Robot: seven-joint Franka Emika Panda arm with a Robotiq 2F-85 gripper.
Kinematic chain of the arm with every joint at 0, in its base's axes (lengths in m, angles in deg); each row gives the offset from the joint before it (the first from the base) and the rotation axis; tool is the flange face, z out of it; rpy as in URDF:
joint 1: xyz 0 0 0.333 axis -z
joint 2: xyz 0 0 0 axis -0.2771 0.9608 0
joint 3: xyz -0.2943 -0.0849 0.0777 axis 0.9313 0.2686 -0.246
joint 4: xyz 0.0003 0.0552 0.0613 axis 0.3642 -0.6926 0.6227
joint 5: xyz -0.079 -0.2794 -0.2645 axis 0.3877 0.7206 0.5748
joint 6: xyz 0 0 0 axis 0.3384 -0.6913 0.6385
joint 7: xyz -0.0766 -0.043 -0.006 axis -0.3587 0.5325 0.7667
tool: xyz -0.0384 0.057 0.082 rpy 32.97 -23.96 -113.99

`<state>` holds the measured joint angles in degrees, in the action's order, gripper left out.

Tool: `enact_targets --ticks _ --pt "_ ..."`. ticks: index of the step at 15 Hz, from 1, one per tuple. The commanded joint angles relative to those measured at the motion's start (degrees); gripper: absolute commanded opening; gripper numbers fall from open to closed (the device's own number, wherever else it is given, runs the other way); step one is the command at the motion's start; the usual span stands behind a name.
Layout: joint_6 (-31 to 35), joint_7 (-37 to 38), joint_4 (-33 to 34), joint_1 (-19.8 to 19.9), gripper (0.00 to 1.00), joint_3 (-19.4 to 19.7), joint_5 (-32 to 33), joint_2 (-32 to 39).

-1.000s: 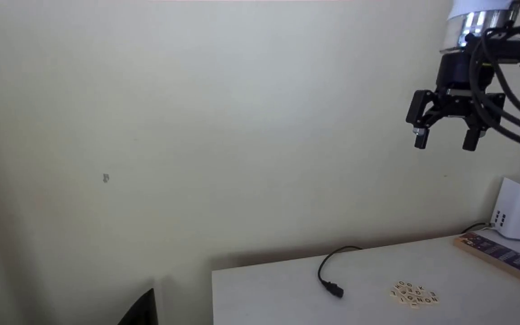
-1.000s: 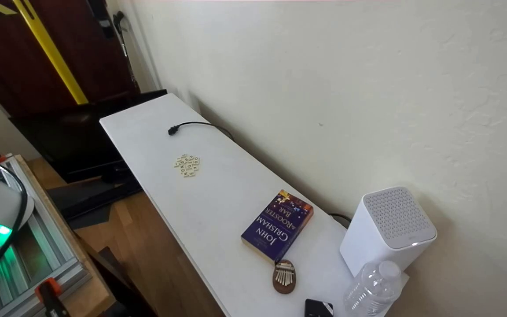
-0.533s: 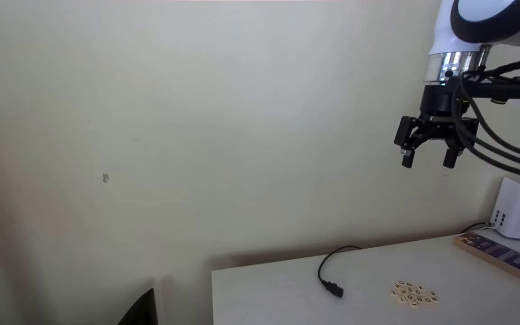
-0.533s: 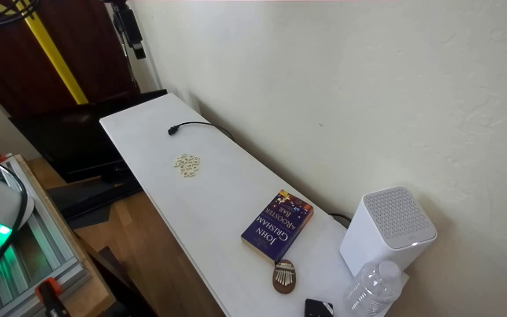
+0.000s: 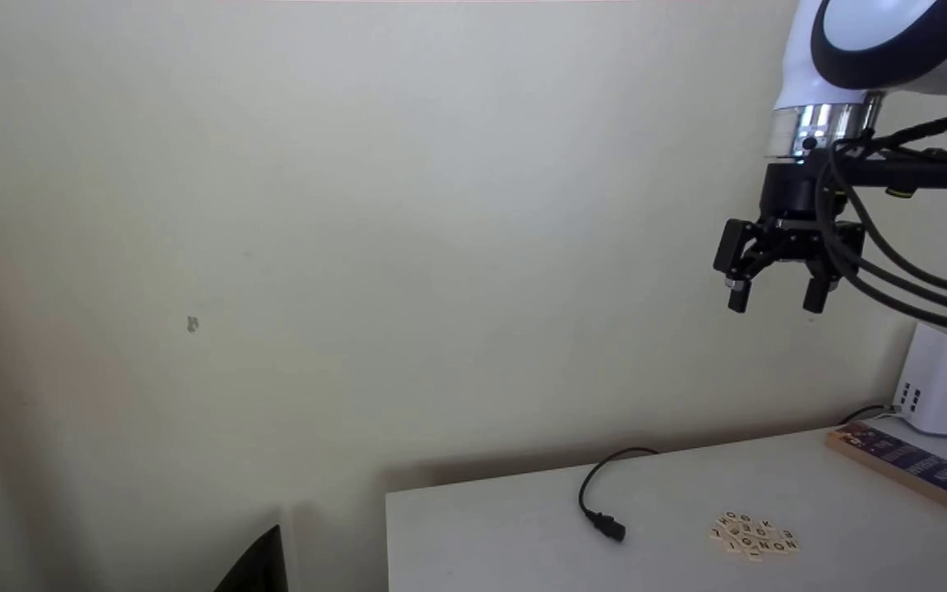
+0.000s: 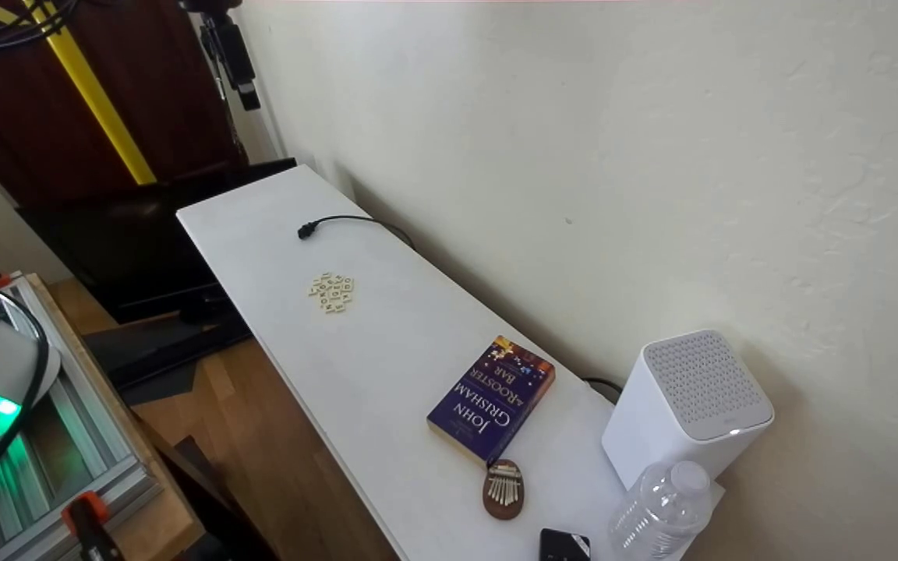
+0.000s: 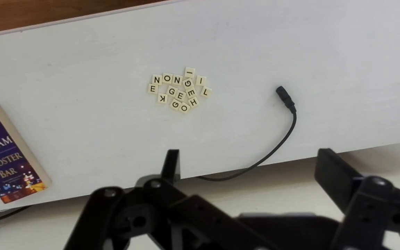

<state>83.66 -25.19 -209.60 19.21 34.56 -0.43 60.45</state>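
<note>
Pale wall [image 5: 441, 205] rises behind a long white counter [image 7: 99, 104], and above that counter hang the fingers [image 7: 335, 175], pointing down and spread wide apart. In the wrist view, a black cable [image 7: 279, 146] crosses the counter's wall-side edge within the gap between the fingers, then curves forward of them to a plug [image 7: 284, 98] resting on the surface. Straight ahead of the finger at the left of that view lie pale letter tiles [image 7: 180, 95], loosely clustered, letters up, turned every which way, some touching; in an exterior view they sit well below the fingers. Out to the left of the fingers, a thick paperback [image 7: 3, 159] lies flat with its cover up, the words "Rooster Bar" legible. Farther from the fingers, past that paperback, an exterior view shows a brown thumb piano [image 6: 503, 491] just beside its corner, a white boxy device [image 6: 644, 428] with a perforated top near the wall, a clear bottle [image 6: 663, 506] just beside the device, and a black object [image 6: 564, 545] cut off by the frame. Brown wooden floor [image 6: 277, 436] shows beyond the counter's long edge, the one opposite the wall.
</note>
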Motion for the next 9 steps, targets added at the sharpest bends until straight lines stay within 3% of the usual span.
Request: enact_targets --ticks 1,5,9 --pt "5.8 1.9 -1.6 -0.1 1.00 0.8 0.3 6.7" --pt "13.4 0.7 -3.1 -0.9 1.00 2.2 -1.5 13.0" --pt "23.0 2.1 -3.8 -1.3 1.00 3.1 1.8 19.0"
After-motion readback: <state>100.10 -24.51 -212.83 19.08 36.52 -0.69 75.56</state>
